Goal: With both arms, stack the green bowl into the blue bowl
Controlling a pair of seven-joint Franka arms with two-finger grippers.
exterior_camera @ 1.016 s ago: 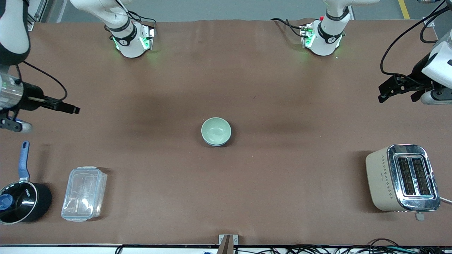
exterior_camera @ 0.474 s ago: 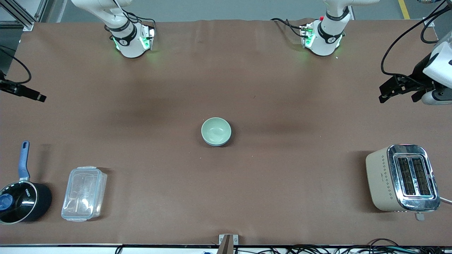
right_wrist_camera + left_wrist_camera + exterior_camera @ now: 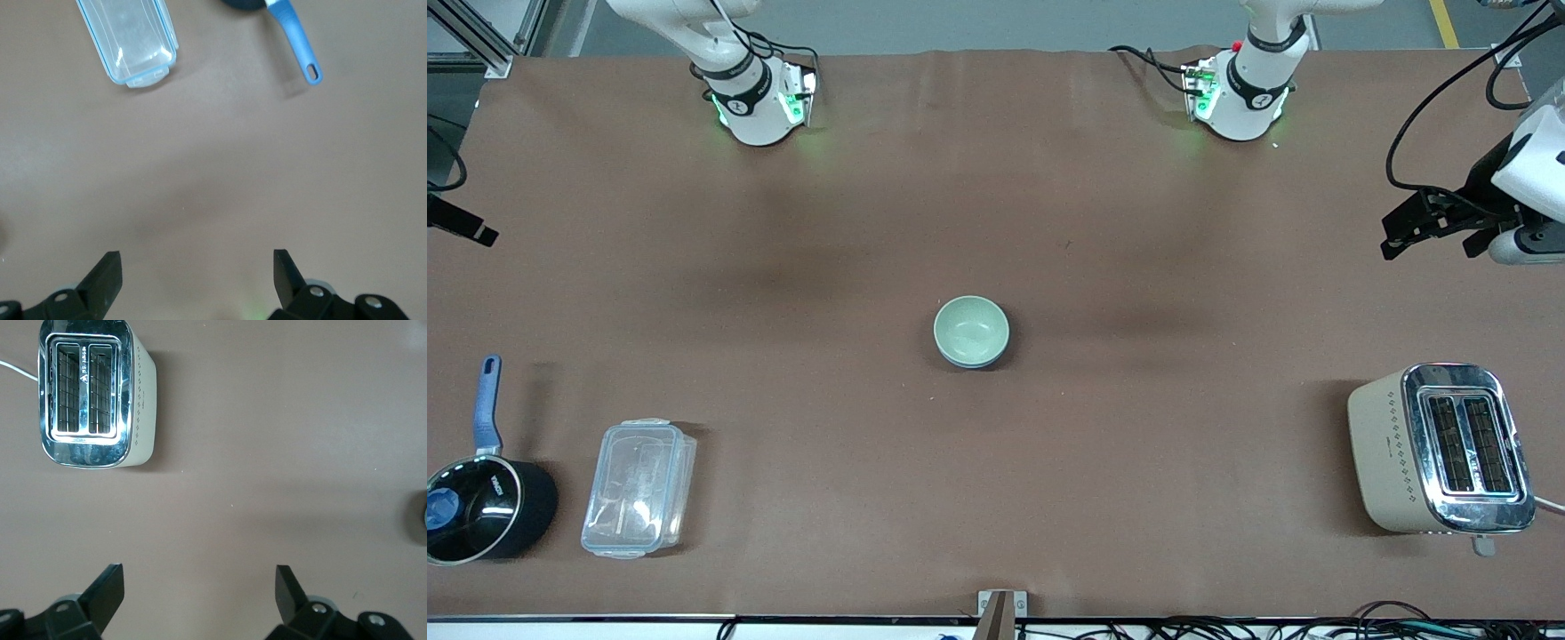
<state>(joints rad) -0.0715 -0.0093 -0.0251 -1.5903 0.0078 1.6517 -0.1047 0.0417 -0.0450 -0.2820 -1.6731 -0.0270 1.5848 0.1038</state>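
Front view: green bowl (image 3: pixel 971 329) sits nested in the blue bowl (image 3: pixel 976 361) at mid-table, both arms pulled back.

I see only a thin blue rim under the green bowl's camera-side edge. Left gripper (image 3: pixel 200 597) hangs over bare table at its arm's end, fingers spread wide, holding nothing; toaster (image 3: pixel 1440 449) lies nearer the camera there. Right gripper (image 3: pixel 197 280) hangs at its arm's end, fingers spread, empty; below it I note a clear lidded box (image 3: pixel 130 40) and a saucepan's blue handle (image 3: pixel 297 43).
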